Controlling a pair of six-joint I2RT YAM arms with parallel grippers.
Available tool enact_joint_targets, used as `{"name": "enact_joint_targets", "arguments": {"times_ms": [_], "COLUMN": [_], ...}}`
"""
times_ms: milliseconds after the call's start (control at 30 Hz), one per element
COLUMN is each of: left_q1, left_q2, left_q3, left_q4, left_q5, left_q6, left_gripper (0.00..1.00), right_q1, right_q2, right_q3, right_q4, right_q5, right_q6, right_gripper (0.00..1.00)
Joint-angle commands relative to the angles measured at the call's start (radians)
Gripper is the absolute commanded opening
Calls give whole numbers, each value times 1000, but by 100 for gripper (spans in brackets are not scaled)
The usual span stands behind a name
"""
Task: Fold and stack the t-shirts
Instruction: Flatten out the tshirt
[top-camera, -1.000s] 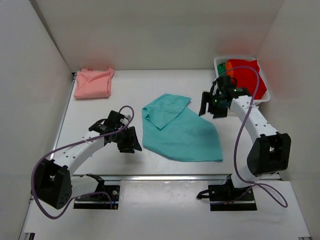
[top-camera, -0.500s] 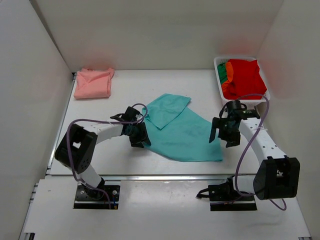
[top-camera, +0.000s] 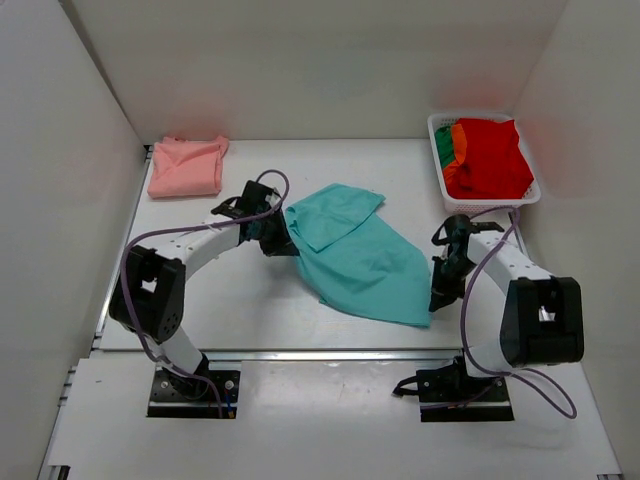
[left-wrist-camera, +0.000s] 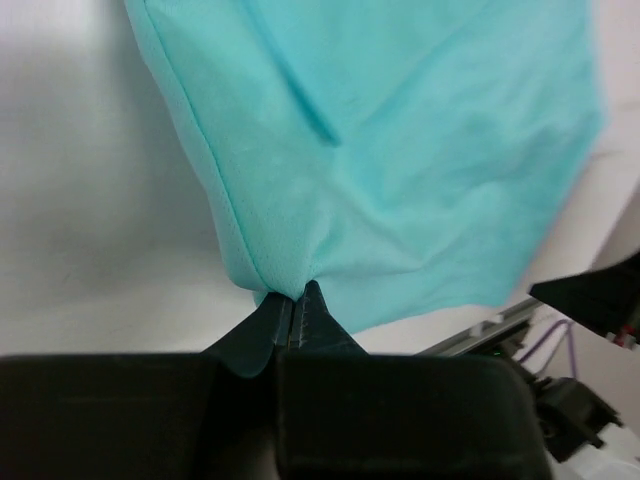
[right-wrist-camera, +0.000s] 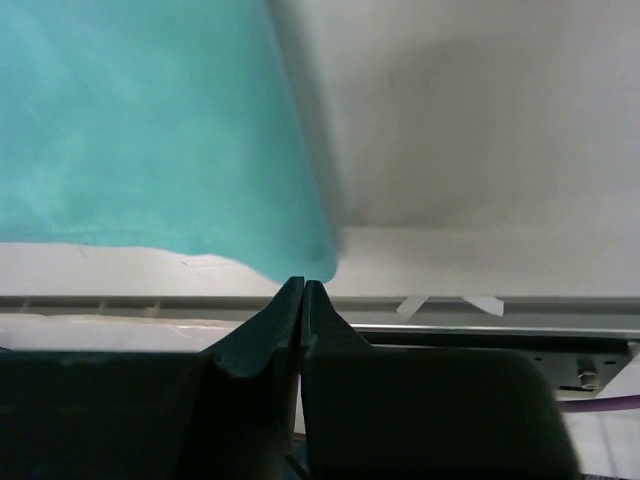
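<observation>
Holding one teal t-shirt at its left edge

Item 1: teal t-shirt (top-camera: 360, 262). It lies mid-table, spread loosely and partly doubled, with a folded flap at its far end and a point at its near right corner.

Item 2: left gripper (top-camera: 280, 240). It is at the shirt's left edge. The jaws are pressed together, and a bunched fold of teal cloth is pinched between the tips.

Item 3: right gripper (top-camera: 437, 300). It is at the shirt's near right corner. The jaws are pressed tip to tip, and the cloth's hem lies just past them, so they appear to hold nothing.

Item 4: salmon pink t-shirt (top-camera: 185, 167). It is folded and lies at the far left of the table (top-camera: 250, 310), well apart from the teal one.

Item 5: white basket (top-camera: 437, 125). It stands at the far right. A red t-shirt (top-camera: 490, 160) is heaped on top, and green cloth (top-camera: 443, 150) and orange cloth (top-camera: 458, 135) show at its left side.
</observation>
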Motion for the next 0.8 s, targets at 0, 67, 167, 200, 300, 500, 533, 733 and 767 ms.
{"name": "enact_joint_targets", "arguments": {"times_ms": [0, 67, 167, 200, 300, 500, 533, 733, 767], "left_q1": [24, 24, 30, 32, 27, 49, 61, 188, 207], "left_q2": [-65, -69, -83, -86, -108, -124, -125, -22, 9], "left_q3": [94, 110, 79, 73, 30, -1, 13, 507, 703], "left_q4": [-31, -29, -13, -5, 8, -2, -6, -61, -84], "left_q5": [53, 56, 70, 76, 83, 80, 77, 67, 68], "left_q6": [8, 4, -12, -19, -30, -19, -19, -81, -94], "left_gripper": [0, 0, 0, 0, 0, 0, 0, 0, 0], "right_q1": [-1, 17, 37, 39, 97, 217, 211, 41, 31], "right_q2": [45, 76, 82, 78, 70, 95, 87, 119, 183], "right_q3": [112, 131, 103, 79, 19, -82, -73, 592, 813], "right_q4": [37, 15, 46, 56, 98, 133, 130, -70, -83], "right_q5": [2, 11, -14, -46, -90, -101, -100, -21, -37], "right_q6": [-8, -8, -11, -5, 38, 100, 98, 48, 28], "right_gripper": [0, 6, 44, 47, 49, 23, 0, 0, 0]}}
